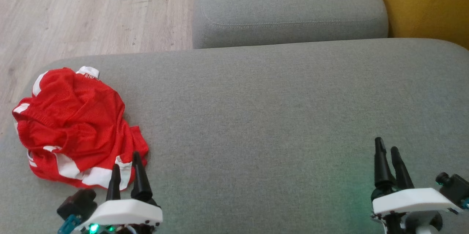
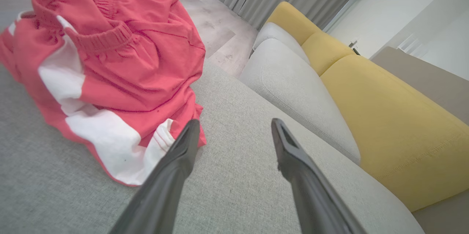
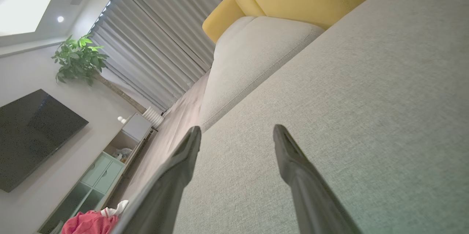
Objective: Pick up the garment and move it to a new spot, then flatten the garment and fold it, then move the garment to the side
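The red garment (image 1: 73, 124) with white bands lies crumpled in a heap at the left end of the grey sofa seat (image 1: 278, 117), close to its rounded corner, with pale wooden floor (image 1: 88, 10) beyond. The left gripper (image 1: 126, 160) hovers at the near edge of the heap, its two dark fingers spread apart and holding nothing. In the left wrist view one finger lies across the white hem of the cloth (whether it touches the fabric cannot be told), and the other stands over bare seat. The right gripper (image 1: 386, 144) is well apart from the garment, at the right side of the seat. Its fingers are likewise spread and empty, above bare grey cloth tinged with a faint green glow. Behind the seat sits a second grey cushion (image 1: 289, 7), and beside that a yellow backrest (image 1: 425, 3). The right wrist view looks along the seat to grey curtains (image 3: 157, 43), a leafy plant (image 3: 78, 58) and a dark television (image 3: 33, 138) on the wall, with a scrap of the red garment at its bottom edge.
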Available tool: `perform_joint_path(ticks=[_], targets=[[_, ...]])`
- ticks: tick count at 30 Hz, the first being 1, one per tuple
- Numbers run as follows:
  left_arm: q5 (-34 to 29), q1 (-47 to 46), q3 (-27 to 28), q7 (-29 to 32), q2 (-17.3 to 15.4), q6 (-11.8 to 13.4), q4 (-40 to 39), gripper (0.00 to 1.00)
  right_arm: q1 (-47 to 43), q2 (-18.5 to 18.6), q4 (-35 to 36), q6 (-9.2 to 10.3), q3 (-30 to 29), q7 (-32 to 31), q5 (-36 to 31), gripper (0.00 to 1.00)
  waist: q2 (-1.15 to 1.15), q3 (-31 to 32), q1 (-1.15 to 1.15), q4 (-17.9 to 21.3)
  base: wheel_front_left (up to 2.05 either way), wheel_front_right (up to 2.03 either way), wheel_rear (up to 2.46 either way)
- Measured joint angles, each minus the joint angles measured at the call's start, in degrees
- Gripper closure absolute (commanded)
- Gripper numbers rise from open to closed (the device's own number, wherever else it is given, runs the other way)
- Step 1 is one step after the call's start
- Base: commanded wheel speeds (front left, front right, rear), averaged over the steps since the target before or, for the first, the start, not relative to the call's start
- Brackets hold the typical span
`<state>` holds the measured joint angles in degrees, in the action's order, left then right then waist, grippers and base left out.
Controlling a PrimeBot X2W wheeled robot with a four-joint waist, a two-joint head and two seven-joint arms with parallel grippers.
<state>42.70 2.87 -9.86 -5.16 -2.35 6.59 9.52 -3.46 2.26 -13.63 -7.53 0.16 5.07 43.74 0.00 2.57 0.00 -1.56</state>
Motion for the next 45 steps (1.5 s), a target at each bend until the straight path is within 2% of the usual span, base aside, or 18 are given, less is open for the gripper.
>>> perform_joint_path(ticks=[18, 45], targets=[[-12.93, 1.19, -3.23, -3.02, -0.10, 2.07, -3.00, 0.00, -0.83, 0.02, 1.18, 0.00, 4.34, 3.02, -16.12, 0.00, 0.00, 0.48, 0.01, -0.46, 0.00, 0.00, 0.00], [-31.81, 3.04, -7.61, -7.11, -0.42, 5.92, -6.06, 0.00, -3.15, 0.04, 1.59, 0.00, 6.25, 7.15, -36.13, 0.00, 0.00, 2.16, 0.01, -0.53, 0.00, 0.00, 0.00]])
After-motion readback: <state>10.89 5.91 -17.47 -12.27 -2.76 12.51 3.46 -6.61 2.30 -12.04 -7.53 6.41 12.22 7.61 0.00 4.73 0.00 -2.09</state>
